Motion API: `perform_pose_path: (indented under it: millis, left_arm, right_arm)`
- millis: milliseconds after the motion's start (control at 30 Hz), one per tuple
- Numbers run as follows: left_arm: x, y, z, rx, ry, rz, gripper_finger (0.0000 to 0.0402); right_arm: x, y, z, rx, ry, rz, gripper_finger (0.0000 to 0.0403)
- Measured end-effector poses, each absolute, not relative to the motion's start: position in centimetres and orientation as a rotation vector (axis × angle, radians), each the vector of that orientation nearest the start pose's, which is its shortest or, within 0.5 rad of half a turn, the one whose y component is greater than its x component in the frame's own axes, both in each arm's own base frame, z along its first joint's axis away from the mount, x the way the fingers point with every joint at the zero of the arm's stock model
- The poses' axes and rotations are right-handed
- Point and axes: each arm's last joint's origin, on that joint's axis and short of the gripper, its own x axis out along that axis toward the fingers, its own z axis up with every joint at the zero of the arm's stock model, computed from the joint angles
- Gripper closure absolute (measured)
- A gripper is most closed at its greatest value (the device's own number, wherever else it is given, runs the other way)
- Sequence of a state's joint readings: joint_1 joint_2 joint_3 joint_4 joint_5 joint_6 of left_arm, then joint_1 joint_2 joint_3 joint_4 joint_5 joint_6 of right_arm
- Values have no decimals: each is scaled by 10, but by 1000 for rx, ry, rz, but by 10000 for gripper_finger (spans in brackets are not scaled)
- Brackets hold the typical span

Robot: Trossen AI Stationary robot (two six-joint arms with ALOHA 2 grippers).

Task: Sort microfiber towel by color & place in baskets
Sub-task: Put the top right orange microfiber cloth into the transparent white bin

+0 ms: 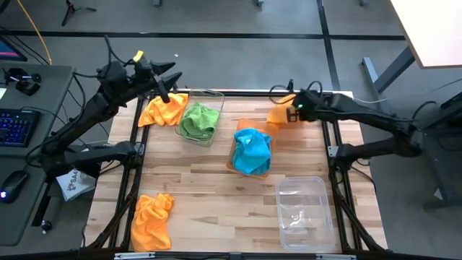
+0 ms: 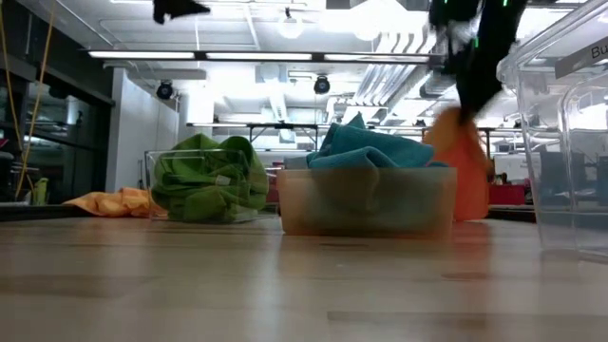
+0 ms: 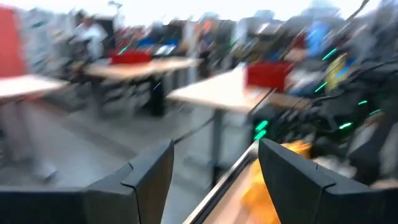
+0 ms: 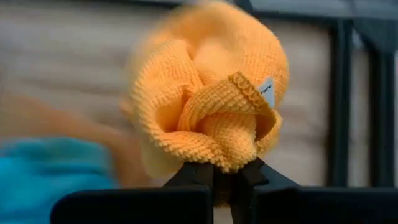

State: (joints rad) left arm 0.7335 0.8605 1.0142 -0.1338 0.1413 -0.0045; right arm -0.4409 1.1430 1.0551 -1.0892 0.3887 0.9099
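Note:
My right gripper (image 1: 292, 110) is shut on an orange towel (image 1: 279, 115) near the table's far right corner; in the low view this towel (image 2: 461, 180) hangs behind the orange basket. My left gripper (image 1: 164, 85) is open and holds nothing, raised over another orange towel (image 1: 164, 108) that lies flat at the far left. Green towels (image 1: 200, 120) fill a clear basket (image 1: 214, 94). Blue towels (image 1: 253, 149) fill the orange basket (image 1: 245, 124). A second clear basket (image 1: 303, 209) stands near the right front. A third orange towel (image 1: 151, 220) lies at the near left. My right gripper (image 4: 231, 171) pinches a bunched fold of the orange towel (image 4: 233, 158) between its two fingers, several layers together. The towel puffs out beyond the fingertips, its hemmed edge with a small white tag (image 4: 266, 92) curled on top. Its bulk hangs below the gripper; whether it touches the table cannot be told.
The table's dark frame rail (image 1: 330, 144) runs close by my right gripper. Bare wood lies in the middle and near part of the table (image 1: 216, 202). A keyboard and mouse sit on a side desk (image 1: 22, 123) beyond the left edge.

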Motion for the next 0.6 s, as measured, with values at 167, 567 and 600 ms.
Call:
perform_pose_path:
  millis: [167,567,600]
  left_arm:
    - [142,117,417,-57,-202,420,179]
    - [161,126,410,-301,-238,353,179]
    - [163,125,410,-310,-235,348,179]
  right_arm:
    - [171,-73,357,701,534,-1055,400]
    - [177,12,432,545,394,-236,402]
    - [176,21,434,547,404,-171,402]
